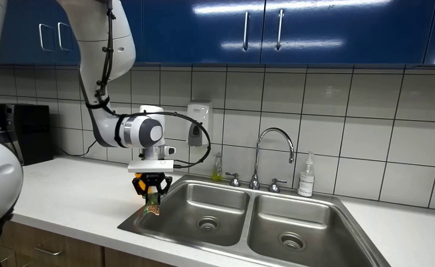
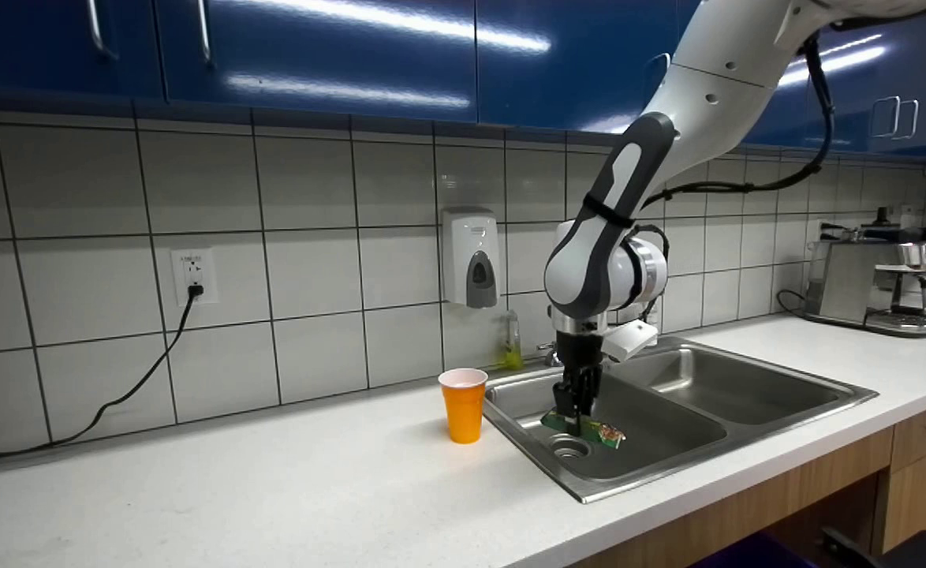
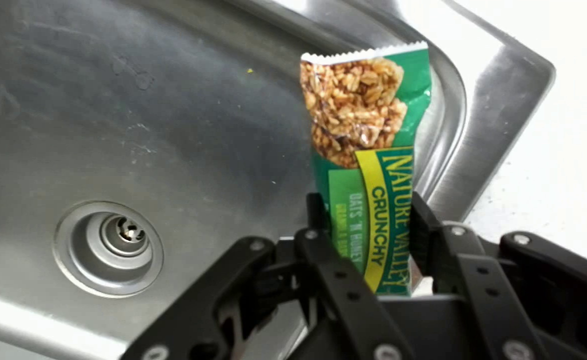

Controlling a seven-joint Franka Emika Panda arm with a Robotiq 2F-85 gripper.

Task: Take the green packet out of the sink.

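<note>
Pinching the Nature Valley granola bar packet (image 3: 366,170) across its width, the end effector (image 3: 367,211) has its jaws apart by just that much, black fingers (image 3: 317,212) against both long edges and nothing else in hold. The grasp looks done, and the packet seems to be off the basin floor, though how high it hangs cannot be read for sure. Left to do, by this judgement, is carrying it past the rim of the sink (image 3: 508,95) and releasing it, perhaps on the bench (image 1: 73,185): right of centre in the wrist view it lies over one end of the basin, and in an exterior view, right of centre too, the packet (image 2: 601,432) shows within the sink's outline, sloping down rightwards. It is glossy printed film, flat and oblong, with a white sawtooth crimp at its upper end and small puckers near the corner. The sink is brushed steel, scuffed and smeared, round-cornered inside, and its drain (image 3: 108,250), lower left in the wrist view, steps down in rings. At mid-frame in an exterior view, the orange cup (image 2: 464,406) is smooth and tapered, pale within; in an exterior view the gooseneck faucet (image 1: 256,163) is mirror-bright metal.
</note>
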